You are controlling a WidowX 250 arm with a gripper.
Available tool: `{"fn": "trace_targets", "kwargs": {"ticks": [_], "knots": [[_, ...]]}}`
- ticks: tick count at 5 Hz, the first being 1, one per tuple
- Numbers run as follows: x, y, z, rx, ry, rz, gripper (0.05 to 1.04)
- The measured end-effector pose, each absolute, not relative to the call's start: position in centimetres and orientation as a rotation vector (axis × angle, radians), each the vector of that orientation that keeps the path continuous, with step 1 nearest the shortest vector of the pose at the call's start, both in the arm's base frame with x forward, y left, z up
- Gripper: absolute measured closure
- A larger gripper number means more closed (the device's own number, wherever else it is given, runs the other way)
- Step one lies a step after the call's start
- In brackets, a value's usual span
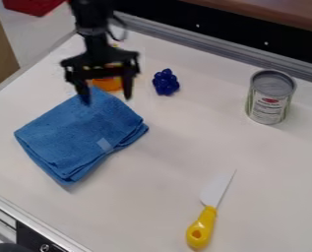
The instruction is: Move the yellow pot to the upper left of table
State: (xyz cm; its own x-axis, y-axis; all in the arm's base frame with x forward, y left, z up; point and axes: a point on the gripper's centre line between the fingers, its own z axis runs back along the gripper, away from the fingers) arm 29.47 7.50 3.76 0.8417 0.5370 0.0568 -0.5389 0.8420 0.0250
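White tabletop (165,157) bore an orange-yellow pot (108,85), partly hidden behind the black two-finger gripper (106,98), upper left of the frame. The gripper stood released, fingers apart. Folded blue cloth (80,135) lay at left; yellow-handled, pale-bladed knife (208,213), lower right.

Plain blue cloth (79,133); yellow knife handle (202,227)

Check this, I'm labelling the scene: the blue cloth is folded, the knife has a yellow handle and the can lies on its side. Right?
Not quite: the camera view shows the can standing upright, not lying on its side. The blue cloth is folded and the knife has a yellow handle, as you say.
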Motion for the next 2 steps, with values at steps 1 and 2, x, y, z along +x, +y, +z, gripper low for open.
{"fn": "trace_targets", "kwargs": {"ticks": [1, 2], "knots": [[30.3, 4.4, 3.4, 0.086, -0.088, 0.406, 0.085], [31.0, 2.6, 3.1, 0.11, -0.154, 0.321, 0.085]]}}
